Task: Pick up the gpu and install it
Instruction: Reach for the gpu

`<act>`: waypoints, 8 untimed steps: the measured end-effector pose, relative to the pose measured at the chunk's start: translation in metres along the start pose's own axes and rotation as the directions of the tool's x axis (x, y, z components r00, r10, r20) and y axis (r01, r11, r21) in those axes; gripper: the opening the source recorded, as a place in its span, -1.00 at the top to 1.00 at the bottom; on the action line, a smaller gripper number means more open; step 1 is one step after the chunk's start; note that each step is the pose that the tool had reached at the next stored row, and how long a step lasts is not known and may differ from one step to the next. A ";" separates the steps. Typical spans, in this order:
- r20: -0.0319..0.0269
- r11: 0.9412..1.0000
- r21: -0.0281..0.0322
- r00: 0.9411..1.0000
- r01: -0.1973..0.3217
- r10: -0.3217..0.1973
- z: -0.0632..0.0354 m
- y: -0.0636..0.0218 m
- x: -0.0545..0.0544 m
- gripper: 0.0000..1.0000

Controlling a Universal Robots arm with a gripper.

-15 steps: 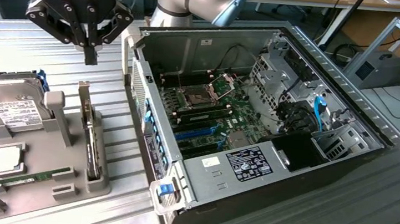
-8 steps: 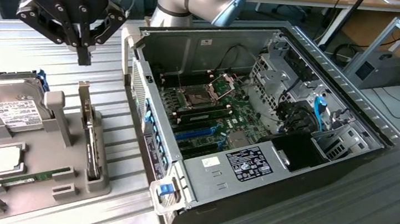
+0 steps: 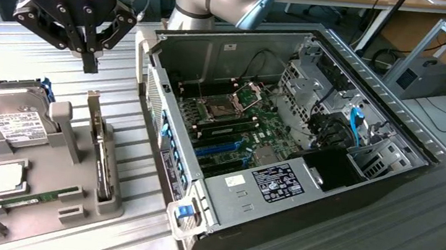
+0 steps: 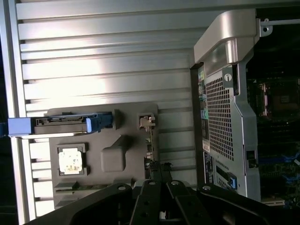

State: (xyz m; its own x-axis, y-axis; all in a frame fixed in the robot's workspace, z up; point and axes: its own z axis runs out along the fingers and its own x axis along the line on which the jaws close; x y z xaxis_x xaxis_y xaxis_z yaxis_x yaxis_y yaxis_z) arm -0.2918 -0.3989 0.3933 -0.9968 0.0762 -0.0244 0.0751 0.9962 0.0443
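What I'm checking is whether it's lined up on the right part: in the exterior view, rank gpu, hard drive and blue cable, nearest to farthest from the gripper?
1. gpu, on edge in the grey tray, just beneath the gripper.
2. hard drive, at the tray's side toward the exterior view's left.
3. blue cable, inside the open computer case, toward the exterior view's right.

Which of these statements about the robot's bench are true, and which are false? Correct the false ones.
1. The gpu stands on edge in the grey tray. True.
2. The gripper holds the gpu. False: it hangs in the air above the tray, apart from the gpu.
3. The computer case lies open, with its motherboard showing. True.
4. The hard drive sits inside the case. False: it rests in the tray, at the exterior view's left.
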 end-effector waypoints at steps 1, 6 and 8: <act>0.000 1.000 0.000 1.000 0.000 0.000 0.0000 0.0000 0.000 0.79; 0.000 1.000 0.000 1.000 0.000 0.000 -0.0001 -0.0003 0.004 0.79; 0.000 1.000 0.000 1.000 0.000 0.000 -0.0001 -0.0004 0.005 0.79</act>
State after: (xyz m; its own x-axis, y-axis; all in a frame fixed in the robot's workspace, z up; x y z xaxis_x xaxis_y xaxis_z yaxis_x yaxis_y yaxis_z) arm -0.2968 -0.3989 0.3933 -0.9968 0.0763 -0.0245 0.0752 0.9962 0.0444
